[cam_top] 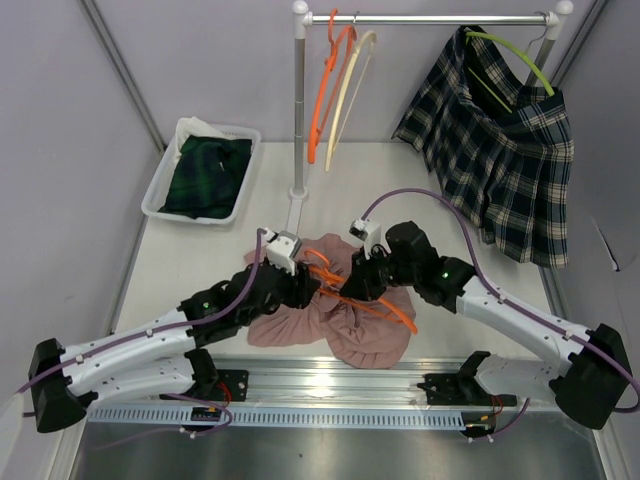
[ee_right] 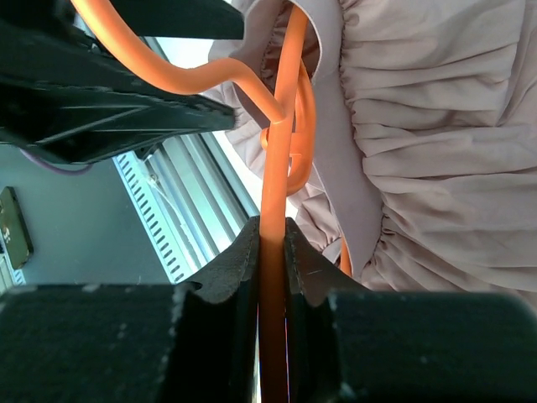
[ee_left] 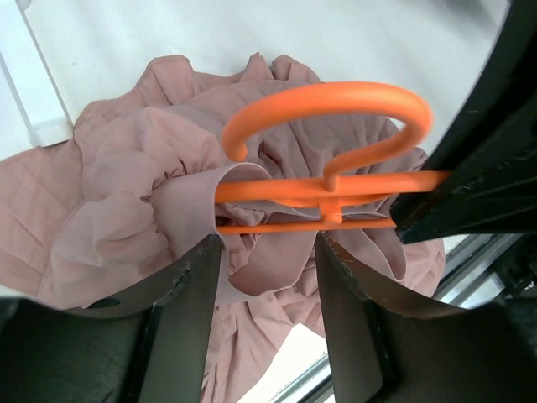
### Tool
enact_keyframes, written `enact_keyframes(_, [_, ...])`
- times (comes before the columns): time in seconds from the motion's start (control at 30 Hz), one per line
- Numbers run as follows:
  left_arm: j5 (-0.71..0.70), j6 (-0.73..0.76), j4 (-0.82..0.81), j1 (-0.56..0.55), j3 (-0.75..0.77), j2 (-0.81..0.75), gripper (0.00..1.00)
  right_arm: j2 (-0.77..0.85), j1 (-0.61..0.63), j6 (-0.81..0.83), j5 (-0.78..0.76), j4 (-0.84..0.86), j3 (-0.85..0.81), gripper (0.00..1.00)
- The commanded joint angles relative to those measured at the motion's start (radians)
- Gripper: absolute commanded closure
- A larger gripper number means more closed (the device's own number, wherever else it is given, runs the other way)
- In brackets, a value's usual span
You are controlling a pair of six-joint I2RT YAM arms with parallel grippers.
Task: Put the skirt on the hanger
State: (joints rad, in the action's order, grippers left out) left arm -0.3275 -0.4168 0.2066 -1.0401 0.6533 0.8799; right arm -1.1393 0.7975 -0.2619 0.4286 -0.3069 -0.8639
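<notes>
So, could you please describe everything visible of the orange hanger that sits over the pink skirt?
The orange hanger looks like smooth plastic: a rounded hook, a thick upper bar and a thinner lower bar joined by a short post. It sits over the crumpled pink skirt, a fold of which wraps one end of both bars. The right pincer is shut on one of its arms; the left pincer stands open by the lower bar, not gripping.

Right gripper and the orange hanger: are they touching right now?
Touching. The right wrist view shows the right gripper with its jaws closed on the orange hanger, pinching its bar with no gap on either side.
</notes>
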Motion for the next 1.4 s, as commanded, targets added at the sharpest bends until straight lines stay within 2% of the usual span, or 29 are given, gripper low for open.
enact_keyframes(0.0, [0.007,0.013,-0.091,-0.011,-0.020,-0.047,0.45,-0.013,0.006,-0.010,-0.019,0.074,-0.012,1.00])
enact_keyframes(0.33, [0.002,-0.039,-0.262,-0.023,-0.113,-0.110,0.41,-0.034,0.009,-0.016,-0.024,0.071,-0.026,1.00])
enact_keyframes(0.53, [-0.011,-0.056,-0.381,-0.034,-0.139,-0.070,0.41,-0.034,0.011,-0.013,-0.028,0.060,-0.035,1.00])
enact_keyframes(0.8, [-0.102,-0.060,-0.484,-0.035,-0.155,0.004,0.40,-0.039,0.011,-0.010,-0.027,0.048,-0.043,1.00])
enact_keyframes(1.03, [-0.114,-0.054,-0.565,-0.035,-0.162,0.050,0.41,-0.043,0.011,-0.008,-0.022,0.046,-0.050,1.00])
enact_keyframes(1.2, [-0.110,-0.059,-0.602,-0.035,-0.169,0.082,0.49,-0.039,0.012,-0.007,-0.027,0.040,-0.050,1.00])
enact_keyframes(1.23, [-0.104,-0.060,-0.605,-0.035,-0.167,0.086,0.56,-0.037,0.012,-0.007,-0.028,0.038,-0.052,1.00])
enact_keyframes(1.37, [-0.099,-0.065,-0.610,-0.035,-0.173,0.094,0.71,-0.031,0.012,-0.010,-0.031,0.034,-0.052,1.00])
